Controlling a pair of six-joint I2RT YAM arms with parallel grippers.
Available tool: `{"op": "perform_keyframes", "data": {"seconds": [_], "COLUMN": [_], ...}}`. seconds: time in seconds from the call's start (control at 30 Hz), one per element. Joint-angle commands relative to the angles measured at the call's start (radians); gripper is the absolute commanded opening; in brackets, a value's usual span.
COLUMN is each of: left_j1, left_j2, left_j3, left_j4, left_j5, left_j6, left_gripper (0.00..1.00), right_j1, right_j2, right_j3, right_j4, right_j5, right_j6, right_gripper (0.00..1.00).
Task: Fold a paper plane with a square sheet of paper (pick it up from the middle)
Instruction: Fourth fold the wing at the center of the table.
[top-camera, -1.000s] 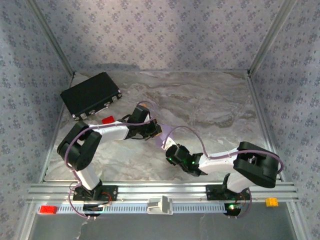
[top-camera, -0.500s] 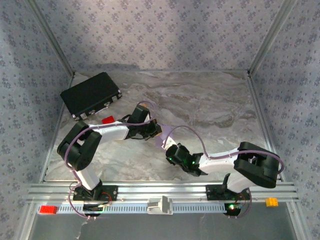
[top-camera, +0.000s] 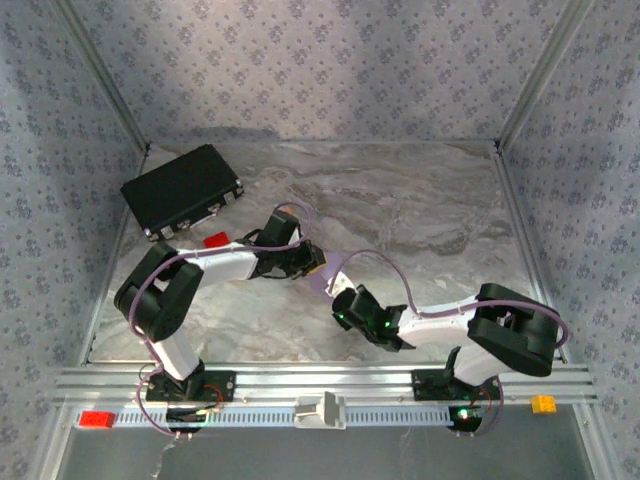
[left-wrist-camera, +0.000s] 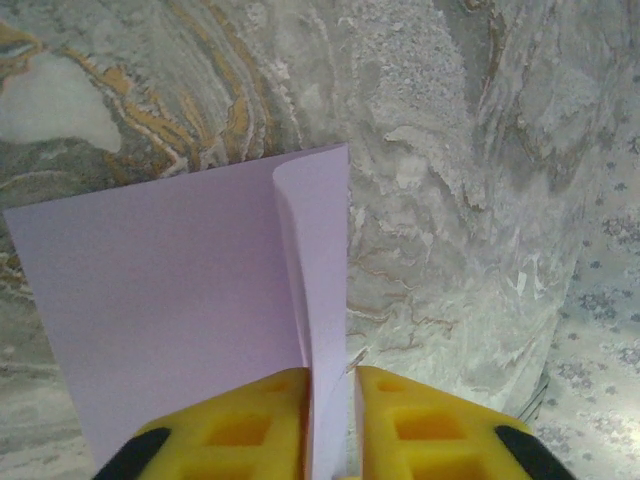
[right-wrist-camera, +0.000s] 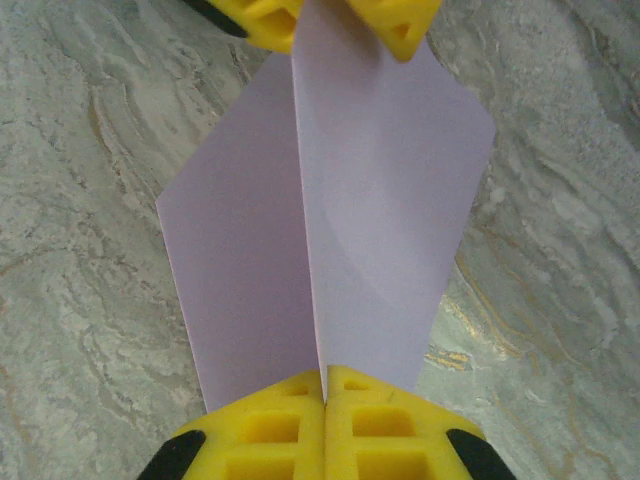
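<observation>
Gripping the near edge of the square sheet of paper (right-wrist-camera: 385, 200) at its crease, the right jaws sit clenched at the bottom of the right wrist frame; the left jaws stand slightly open around the opposite edge at the top. The lilac sheet spans between them, folded, over the marbled counter (top-camera: 420, 200) near the overhead frame's centre. Farther back, upper left, lie a small red block (top-camera: 216, 240) and a black case (top-camera: 180, 188).

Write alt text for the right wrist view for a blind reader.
A pale lilac sheet of paper, bent along its middle, is pinched at the near end by the right claw, while the left claw stands slightly open around the far end, both yellow, over a grey marble table.
</observation>
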Motion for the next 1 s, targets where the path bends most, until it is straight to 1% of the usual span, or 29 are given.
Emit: {"op": "perform_keyframes", "data": {"seconds": [0.0, 0.03, 0.17, 0.3, 0.53, 0.63, 0.73, 0.87, 0.97], "left_j1": [0.004, 0.005, 0.008, 0.015, 0.019, 0.019, 0.018, 0.019, 0.018], "left_j2": [-0.050, -0.063, -0.113, -0.150, -0.147, -0.140, -0.129, -0.112, -0.101], "left_j3": [-0.003, -0.007, -0.029, -0.043, -0.047, -0.045, -0.045, -0.047, -0.046], "left_j4": [0.000, -0.004, -0.021, -0.036, -0.029, -0.016, -0.002, 0.021, 0.036], "left_j5": [-0.022, -0.034, -0.079, -0.115, -0.107, -0.097, -0.085, -0.063, -0.051], "left_j6": [0.010, 0.013, 0.021, 0.030, 0.029, 0.028, 0.028, 0.023, 0.019], "left_gripper": [0.31, 0.36, 0.47, 0.49, 0.49, 0.48, 0.44, 0.35, 0.28], "right_j1": [-0.034, -0.047, -0.115, -0.198, -0.308, -0.343, -0.386, -0.432, -0.449], "right_j2": [-0.004, -0.007, -0.015, -0.020, -0.018, -0.011, 0.009, 0.050, 0.091], "right_j3": [-0.008, -0.015, -0.050, -0.074, -0.106, -0.105, -0.099, -0.083, -0.066], "right_j4": [0.001, 0.019, 0.103, 0.148, 0.233, 0.252, 0.268, 0.290, 0.310], "right_j5": [-0.082, -0.117, -0.270, -0.437, -0.642, -0.721, -0.801, -0.901, -0.943], "right_j6": [0.077, 0.089, 0.118, 0.165, 0.259, 0.295, 0.343, 0.410, 0.451], "right_gripper": [0.01, 0.01, 0.01, 0.01, 0.01, 0.01, 0.01, 0.01, 0.01]}}
